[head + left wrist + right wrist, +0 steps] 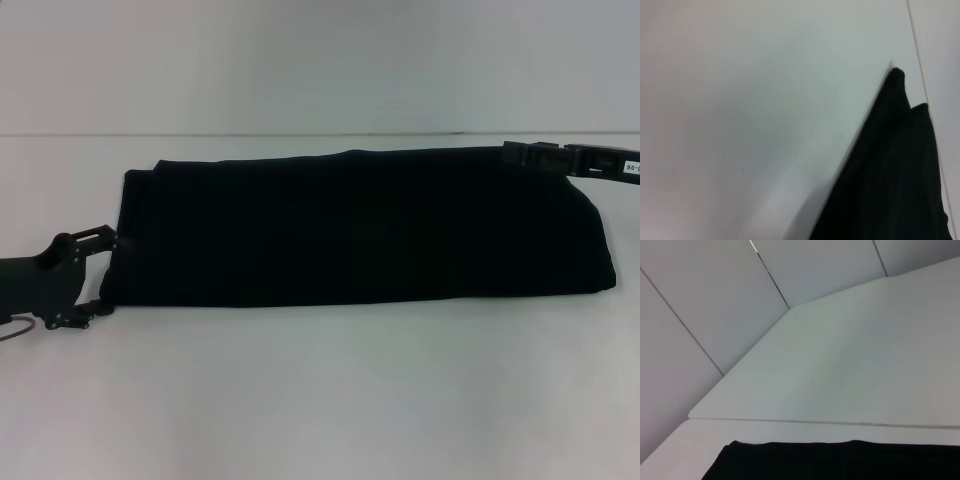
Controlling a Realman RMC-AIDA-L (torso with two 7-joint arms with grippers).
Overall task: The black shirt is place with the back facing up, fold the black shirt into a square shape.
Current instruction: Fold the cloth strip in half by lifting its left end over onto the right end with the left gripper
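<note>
Head view alone shows both grippers: black shirt (360, 228) folded into a long band on white table (320, 390) — left gripper (100, 270) spread wide at its left end, right gripper (520, 155) at far right corner, can't tell its state.

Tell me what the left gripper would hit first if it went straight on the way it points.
Probably the black shirt: the left gripper sits at its left end, pointing into the fabric.
</note>
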